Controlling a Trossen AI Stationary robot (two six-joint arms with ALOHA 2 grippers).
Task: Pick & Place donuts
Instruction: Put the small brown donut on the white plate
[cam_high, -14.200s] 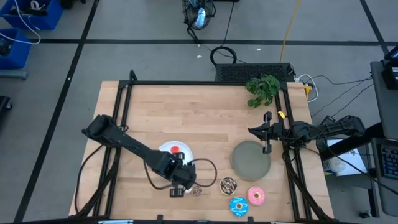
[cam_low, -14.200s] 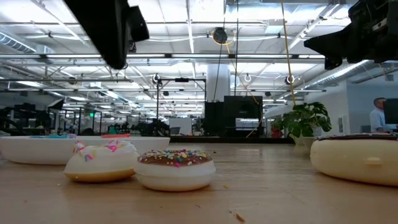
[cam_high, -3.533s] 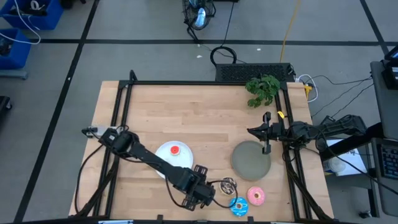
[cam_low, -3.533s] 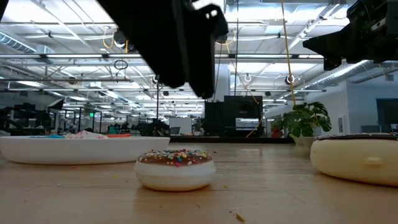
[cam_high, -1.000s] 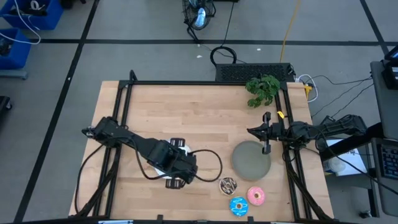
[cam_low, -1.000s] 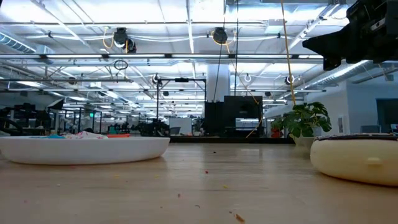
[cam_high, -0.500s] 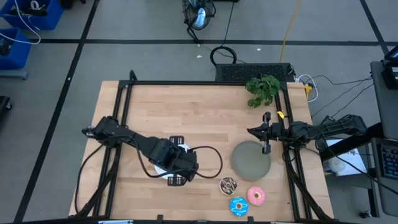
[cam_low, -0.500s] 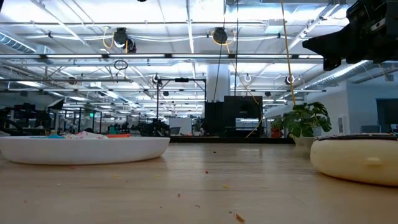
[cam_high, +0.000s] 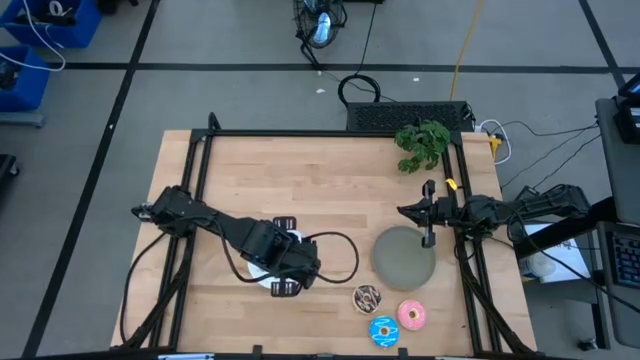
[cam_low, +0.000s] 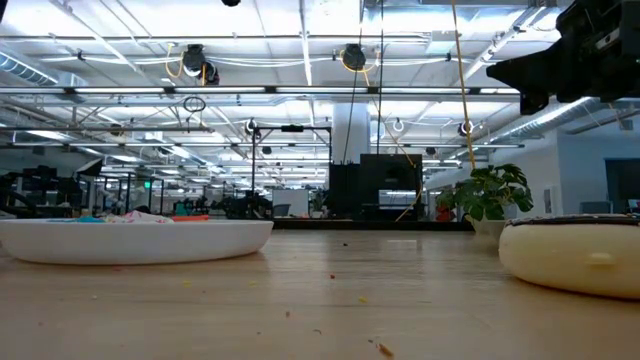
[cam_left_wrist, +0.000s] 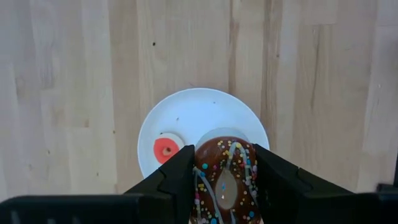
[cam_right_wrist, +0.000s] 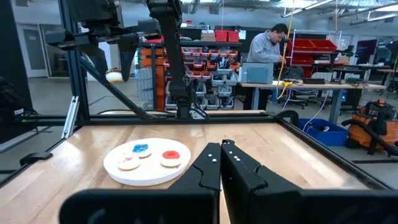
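Observation:
My left gripper (cam_high: 284, 287) hangs over the white plate (cam_high: 258, 272), shut on a chocolate donut with coloured sprinkles (cam_left_wrist: 224, 183). In the left wrist view the white plate (cam_left_wrist: 205, 118) lies below it with a small red donut (cam_left_wrist: 166, 149) on it. The right wrist view shows blue (cam_right_wrist: 140, 149), red (cam_right_wrist: 170, 156) and white (cam_right_wrist: 128, 163) small donuts on that plate. A chocolate donut (cam_high: 368, 296), a blue one (cam_high: 383, 330) and a pink one (cam_high: 411, 315) lie flat on the table near its near edge. My right gripper (cam_high: 405, 211) waits shut at the table's right side. My left gripper pinches the chocolate-sprinkled donut between its two fingers (cam_left_wrist: 177, 177), which press on opposite outer sides of the ring (cam_left_wrist: 200, 171). The fingers point down from above. The donut is lifted clear above the white plate, its iced face turned toward the wrist camera.
A grey round plate (cam_high: 404, 256) lies at the table's right, just below my right gripper (cam_right_wrist: 221, 148). A green plant (cam_high: 422, 143) stands at the far right corner. A black frame rail (cam_high: 300, 133) runs round the tabletop. A person (cam_right_wrist: 267, 46) works in the room beyond.
My left gripper, still shut on the donut, has crept a little toward the table's far edge, over the white plate.

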